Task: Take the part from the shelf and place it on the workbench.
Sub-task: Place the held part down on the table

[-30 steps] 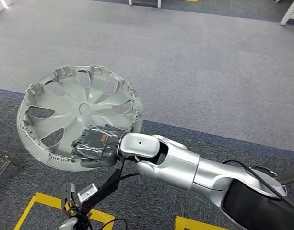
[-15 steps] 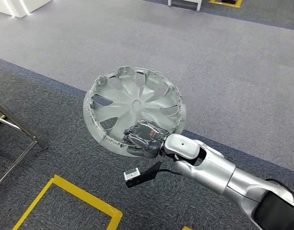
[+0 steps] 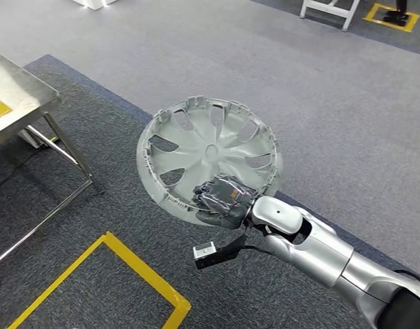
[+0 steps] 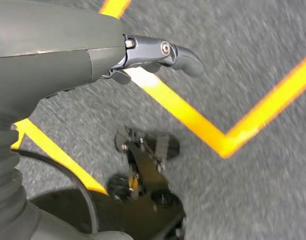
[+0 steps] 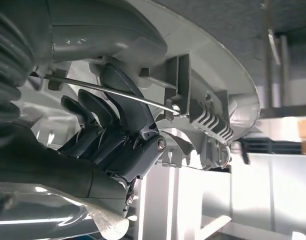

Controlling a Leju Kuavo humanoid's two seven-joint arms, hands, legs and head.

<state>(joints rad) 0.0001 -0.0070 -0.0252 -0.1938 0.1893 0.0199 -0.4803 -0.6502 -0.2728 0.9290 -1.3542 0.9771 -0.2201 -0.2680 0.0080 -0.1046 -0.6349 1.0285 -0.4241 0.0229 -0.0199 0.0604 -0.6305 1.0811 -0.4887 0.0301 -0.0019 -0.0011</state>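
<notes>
The right robot hand (image 3: pixel 221 199) grips the wheel cover (image 3: pixel 210 154) at its near rim, carried flat above the carpet, well apart from the bench (image 3: pixel 21 96). An edge-only grip risks tilt or slip while walking. The left robot hand (image 4: pixel 158 52) hangs with nothing in it.

Cut off and covered
The steel workbench (image 3: pixel 16 96) runs off the left edge; the right hand (image 3: pixel 222 200) covers the grey plastic wheel cover's (image 3: pixel 207 147) near rim.

No legible text, label, brand or number found on any surface inspected. The grey wheel cover (image 3: pixel 210 154) carries no readable marking. The yellow floor tape (image 3: pixel 140 274) below it is a plain line.
</notes>
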